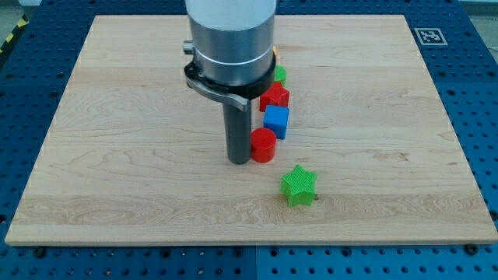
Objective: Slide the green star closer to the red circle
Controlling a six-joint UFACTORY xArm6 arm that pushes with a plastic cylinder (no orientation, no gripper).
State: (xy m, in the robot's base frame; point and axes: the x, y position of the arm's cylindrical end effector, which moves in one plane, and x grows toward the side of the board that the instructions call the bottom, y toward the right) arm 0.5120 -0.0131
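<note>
You see a pale wood board [117, 155] on a blue pegged bench [475, 93], my tip [238, 161] down just left of the red circle [263, 145], no pincer fitted, green star [299, 185] near the circle toward the view's bottom right, a blue cube [276, 121] above.

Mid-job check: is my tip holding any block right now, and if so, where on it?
Nothing is held; the rod can only push. My tip sits just to the view's left of the red circle, at or near contact. The green star lies apart, untouched.
</note>
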